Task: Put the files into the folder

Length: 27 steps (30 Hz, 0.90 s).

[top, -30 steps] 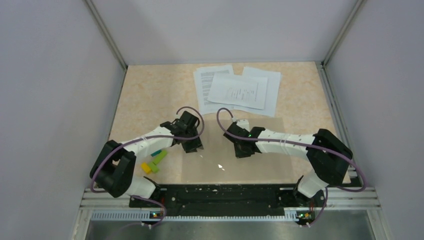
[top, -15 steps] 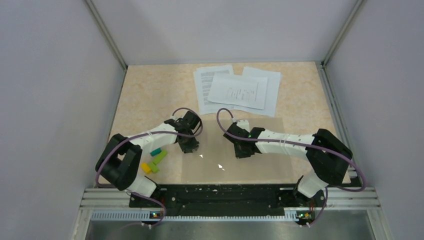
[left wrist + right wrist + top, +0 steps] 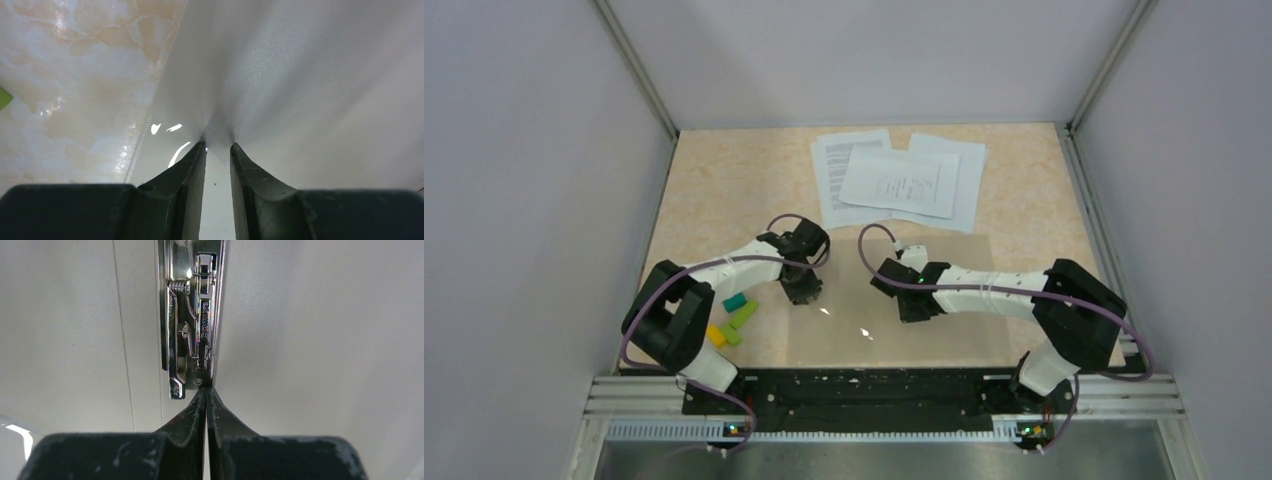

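1. Having narrowed within the last second, now holds the left gripper [image 3: 218, 145] part open over the folder [image 3: 854, 340] cover at its left edge. Jaws only a slim gap apart, pale sheet beneath them.
2. Closed the right gripper [image 3: 206, 389] fully in the same span: fingertips pressed together, nothing seen between them, tips right at the foot of the metal clip [image 3: 192, 330] on the spine.
3. Shifted both wrists only slightly, low over the folder lying flat on the table [image 3: 724, 200] just ahead of the arm bases.
4. Judged from that: opening step in hand, with the cover not yet gripped for lifting and the spine probably being held down. No filing begun.
5. Left the files [image 3: 894, 180] in an overlapping pile at the far side, just beyond the folder's far edge.
6. Embossed sideways along the clip lever: letters seemingly reading "comix", not certain. Black printed lines on the files, too small to read. No markings made out on the coloured blocks [image 3: 736, 318] left of the folder.
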Available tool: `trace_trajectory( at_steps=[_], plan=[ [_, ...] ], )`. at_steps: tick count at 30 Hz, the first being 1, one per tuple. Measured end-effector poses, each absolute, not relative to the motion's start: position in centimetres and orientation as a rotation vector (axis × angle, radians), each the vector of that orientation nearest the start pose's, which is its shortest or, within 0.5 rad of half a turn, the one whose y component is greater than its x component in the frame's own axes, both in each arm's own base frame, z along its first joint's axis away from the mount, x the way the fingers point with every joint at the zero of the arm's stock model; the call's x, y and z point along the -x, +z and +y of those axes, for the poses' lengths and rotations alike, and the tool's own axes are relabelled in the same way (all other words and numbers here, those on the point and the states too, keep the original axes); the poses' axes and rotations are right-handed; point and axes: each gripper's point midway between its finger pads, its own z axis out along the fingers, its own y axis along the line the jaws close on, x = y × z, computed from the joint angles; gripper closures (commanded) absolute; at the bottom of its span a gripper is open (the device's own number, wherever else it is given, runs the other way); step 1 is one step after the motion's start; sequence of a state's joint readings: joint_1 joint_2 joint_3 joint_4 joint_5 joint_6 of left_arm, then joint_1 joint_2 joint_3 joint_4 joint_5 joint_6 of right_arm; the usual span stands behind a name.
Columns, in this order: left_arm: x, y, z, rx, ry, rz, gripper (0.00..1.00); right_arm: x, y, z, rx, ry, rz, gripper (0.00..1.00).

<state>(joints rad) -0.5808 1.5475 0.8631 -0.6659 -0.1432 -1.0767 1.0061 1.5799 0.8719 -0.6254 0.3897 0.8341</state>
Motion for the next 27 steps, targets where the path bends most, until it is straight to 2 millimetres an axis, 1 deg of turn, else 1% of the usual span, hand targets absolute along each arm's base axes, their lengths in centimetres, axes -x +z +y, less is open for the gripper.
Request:
trace_trajectory(
  at_steps=[5, 10, 12, 13, 16, 18, 20, 23, 27],
  plan=[
    [-22.8, 1.8, -15.9, 0.745, -0.091, 2.787, 0.69, -18.2, 1.6, 21.4, 0.149, -0.075, 2.677, 0.98],
    [-22.8, 1.8, -15.9, 0.743, -0.093, 2.789, 0.69, -18.1, 1.9, 21.6, 0.15, -0.045, 2.676, 0.82],
    [-22.8, 1.8, -15.9, 0.743, -0.094, 2.789, 0.69, -18.0, 2.3, 21.8, 0.161, -0.018, 2.678, 0.77],
    [-22.8, 1.8, -15.9, 0.743, -0.093, 2.789, 0.69, -17.9, 2.6, 22.0, 0.166, 0.002, 2.675, 0.76],
    [-22.8, 1.8, -15.9, 0.744, -0.094, 2.789, 0.69, -18.2, 4.0, 23.0, 0.177, 0.093, 2.644, 0.77],
    [-22.7, 1.8, -15.9, 0.744, -0.094, 2.79, 0.69, -18.7, 4.8, 23.9, 0.176, 0.145, 2.621, 0.81],
    [-22.7, 1.8, -15.9, 0.744, -0.094, 2.79, 0.69, -19.1, 5.2, 24.5, 0.181, 0.164, 2.608, 0.83],
    [-22.7, 1.8, -15.9, 0.744, -0.095, 2.789, 0.69, -19.4, 4.9, 25.0, 0.186, 0.154, 2.609, 0.83],
    [-22.7, 1.8, -15.9, 0.744, -0.094, 2.789, 0.69, -19.3, 3.9, 24.7, 0.201, 0.111, 2.63, 0.85]
  ],
)
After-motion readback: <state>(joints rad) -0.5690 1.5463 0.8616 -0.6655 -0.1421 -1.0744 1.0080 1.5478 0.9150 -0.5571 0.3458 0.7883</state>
